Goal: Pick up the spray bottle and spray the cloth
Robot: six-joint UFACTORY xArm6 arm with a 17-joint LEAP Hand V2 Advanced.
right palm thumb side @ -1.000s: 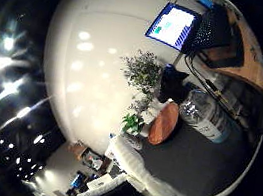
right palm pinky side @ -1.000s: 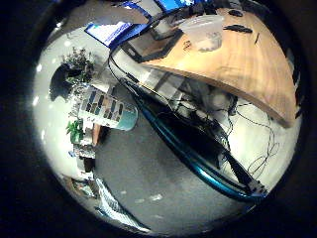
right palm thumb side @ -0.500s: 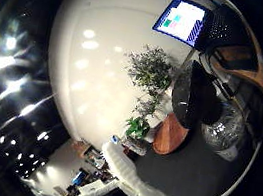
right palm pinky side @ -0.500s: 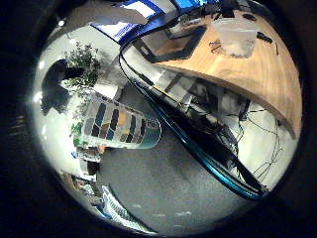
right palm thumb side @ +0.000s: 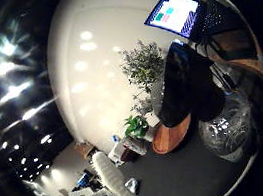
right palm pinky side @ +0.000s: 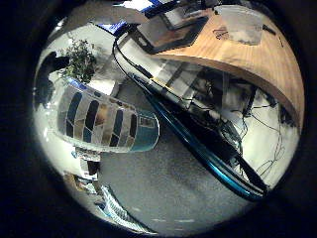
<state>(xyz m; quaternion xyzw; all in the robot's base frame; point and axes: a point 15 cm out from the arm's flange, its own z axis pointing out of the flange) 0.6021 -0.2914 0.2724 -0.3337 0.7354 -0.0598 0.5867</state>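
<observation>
The spray bottle fills a good part of the right little finger side palm view, where its body [right palm pinky side: 104,119] shows a label of dark and pale stripes and lies close to the palm. In the right thumb side palm view its dark spray head [right palm thumb side: 186,85] stands tall, with the clear body [right palm thumb side: 233,127] beside it. A pale cloth [right palm pinky side: 238,22] lies on the wooden table [right palm pinky side: 260,71], away from the bottle.
A dark device [right palm pinky side: 170,32] sits on the table near the cloth. The table's dark teal edge [right palm pinky side: 198,149] runs past the bottle. A lit monitor [right palm thumb side: 176,14], a potted plant [right palm thumb side: 142,64] and a round wooden stool [right palm thumb side: 169,137] stand by the white wall.
The bottle's label and its dark spray head have grown much larger in their views. The palm has come closer to the bottle.
</observation>
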